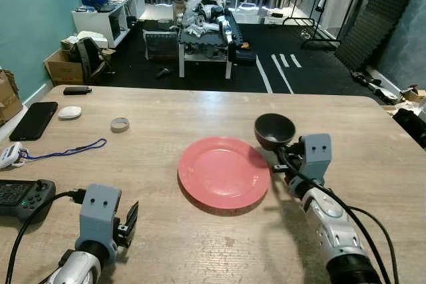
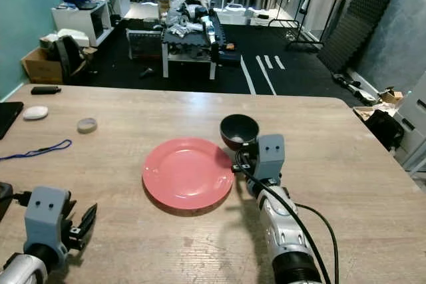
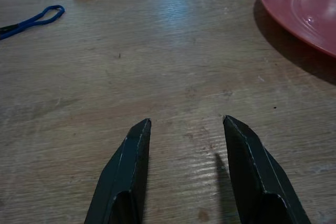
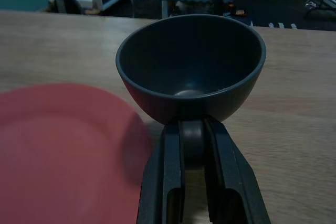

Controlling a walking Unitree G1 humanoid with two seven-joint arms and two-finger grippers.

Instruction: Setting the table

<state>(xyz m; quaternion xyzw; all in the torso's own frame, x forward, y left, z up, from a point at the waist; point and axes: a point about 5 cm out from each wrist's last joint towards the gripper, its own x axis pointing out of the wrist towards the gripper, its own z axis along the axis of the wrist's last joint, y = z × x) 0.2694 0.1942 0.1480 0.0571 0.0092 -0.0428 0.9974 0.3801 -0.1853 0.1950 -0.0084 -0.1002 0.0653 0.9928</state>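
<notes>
A pink plate (image 1: 223, 172) lies flat in the middle of the wooden table (image 1: 166, 244). At its far right edge is a dark bowl (image 1: 274, 130), upright and empty inside (image 4: 191, 72). My right gripper (image 4: 191, 132) is shut on the handle on the bowl's near side, one finger on each side of it. Whether the bowl's base rests on the table I cannot tell; the fingers hide it. My left gripper (image 3: 185, 123) hovers open low over bare wood at the front left (image 1: 130, 221), with nothing between its fingers and the plate off to its right.
On the left of the table are a grey tape roll (image 1: 120, 124), a blue lanyard (image 1: 66, 151), a black phone (image 1: 34, 120), a white puck (image 1: 69, 112) and a black controller (image 1: 20, 196). Bare wood spreads right of the bowl.
</notes>
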